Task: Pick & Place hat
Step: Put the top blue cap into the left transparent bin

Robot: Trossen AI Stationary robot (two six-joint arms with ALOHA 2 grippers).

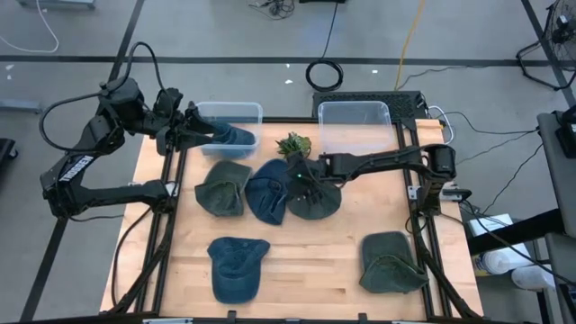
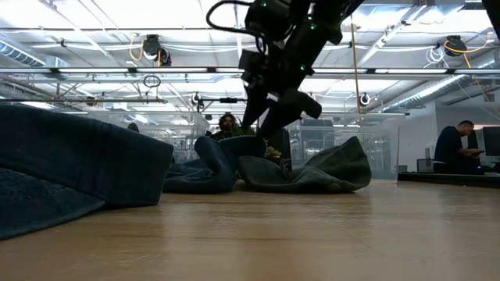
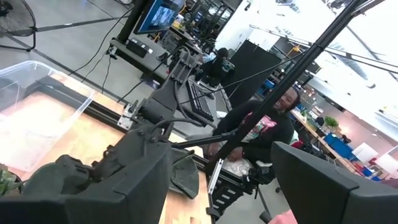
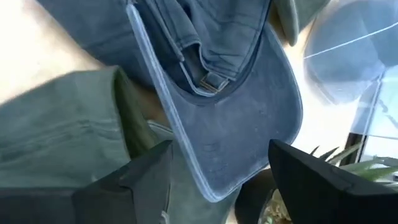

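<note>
Hat (image 4: 236, 130) of soft blue denim, curved brim stitched along its edge, lay beneath the right gripper (image 4: 217, 168), fingers spread. Left gripper (image 1: 193, 126) hovered, spread, by a clear bin (image 1: 243, 111).

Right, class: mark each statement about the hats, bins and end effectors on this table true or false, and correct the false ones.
1. A blue hat lies in the left bin. True.
2. The right bin holds a green hat. False: no hat is in it.
3. The right end effector hovers open over the hat pile. True.
4. The left end effector is over the table's front edge. False: it is at the left bin.
5. Two hats lie apart near the front edge. True: blue hat, green hat.
</note>
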